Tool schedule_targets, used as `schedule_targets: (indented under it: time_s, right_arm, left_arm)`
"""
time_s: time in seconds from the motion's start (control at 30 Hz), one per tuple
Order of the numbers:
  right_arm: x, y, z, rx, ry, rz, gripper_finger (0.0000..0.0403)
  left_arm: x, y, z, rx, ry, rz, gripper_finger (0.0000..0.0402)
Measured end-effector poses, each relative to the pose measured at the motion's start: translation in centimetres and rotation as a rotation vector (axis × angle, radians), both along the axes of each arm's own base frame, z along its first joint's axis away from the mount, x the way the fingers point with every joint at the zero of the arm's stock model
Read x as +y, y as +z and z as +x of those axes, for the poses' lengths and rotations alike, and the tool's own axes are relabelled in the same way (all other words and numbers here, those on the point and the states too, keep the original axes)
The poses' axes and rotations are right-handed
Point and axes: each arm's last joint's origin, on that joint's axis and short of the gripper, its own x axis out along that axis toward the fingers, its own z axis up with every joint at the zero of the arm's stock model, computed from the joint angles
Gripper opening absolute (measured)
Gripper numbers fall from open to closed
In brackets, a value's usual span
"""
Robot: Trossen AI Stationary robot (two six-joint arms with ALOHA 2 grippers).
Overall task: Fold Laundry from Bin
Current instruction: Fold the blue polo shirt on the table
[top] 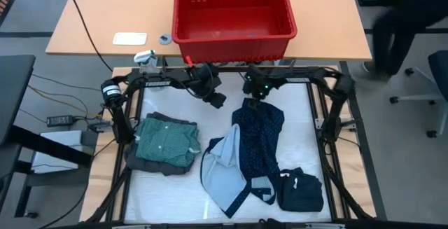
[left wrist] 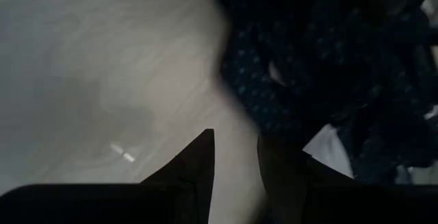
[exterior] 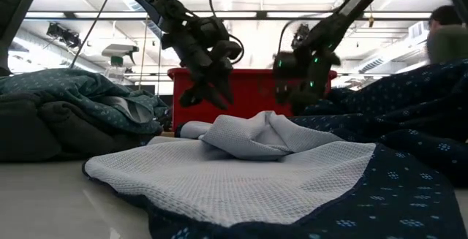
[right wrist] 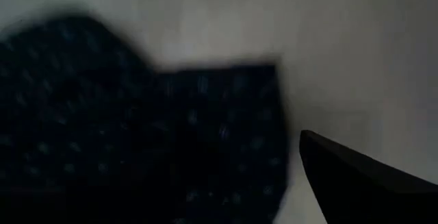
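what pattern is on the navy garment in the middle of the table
Small pale dots on the navy garment, with a plain light-blue lining; clearest in the low view.

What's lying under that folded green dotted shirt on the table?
A dark grey piece shows under the teal-green dotted T-shirt, sticking out along its near edge. How far it runs beneath, or whether anything else lies there, is covered.

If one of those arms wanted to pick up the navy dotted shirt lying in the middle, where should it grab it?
Probably the far hem edge of the navy dotted shirt, nearest the red bin. That end lies flat and single on the white mat, right below the right end effector, so coming straight down looks easiest. The near end is bunched, with its pale lining turned out.
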Motion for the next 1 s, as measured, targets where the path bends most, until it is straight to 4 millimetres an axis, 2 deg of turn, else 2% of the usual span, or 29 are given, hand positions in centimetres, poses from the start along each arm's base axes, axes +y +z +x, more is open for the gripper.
schedule_targets:
  time_s: [0.13,0.23,0.33,0.43,0.47,0.53,0.6,0.9,1.0]
  right_arm:
    - [-0.3,-1.7,0.5,0.096,0.027,0.070,0.0282]
    - [-0.3,-2.2,0.9,0.126,0.032,0.061,0.0251]
    - [0.0,-2.3,1.2,0.139,0.035,0.030,0.0172]
    - [0.1,-1.8,1.1,0.122,0.035,0.027,0.0048]
    - [0.1,-1.4,1.0,0.113,0.034,0.022,0.0027]
    - [0.2,-0.5,0.8,0.093,-0.006,0.020,0.0018]
    - [0.1,0.9,0.2,0.074,-0.047,0.015,0.0012]
    - [-0.8,11.8,-3.1,-0.322,-0.267,-0.191,0.0011]
    - [-0.8,13.9,-4.5,-0.393,-0.327,-0.220,0.0011]
  left_arm:
    - [-0.1,-0.1,-0.1,0.010,-0.030,0.020,0.0117]
    - [0.0,0.0,0.0,0.002,-0.030,0.029,0.0117]
    - [0.1,0.0,0.0,0.008,-0.025,0.053,0.0117]
    - [0.1,-0.1,-0.1,0.015,-0.024,0.078,0.0117]
    - [0.1,-0.1,-0.1,0.016,-0.022,0.082,0.0117]
    - [0.2,-0.1,-0.1,0.024,-0.013,0.095,0.0117]
    - [0.2,-0.1,-0.1,0.028,-0.006,0.103,0.0117]
    - [0.4,0.1,0.2,0.001,0.040,0.100,0.0117]
    - [0.5,0.3,0.4,-0.030,0.045,0.112,0.0117]
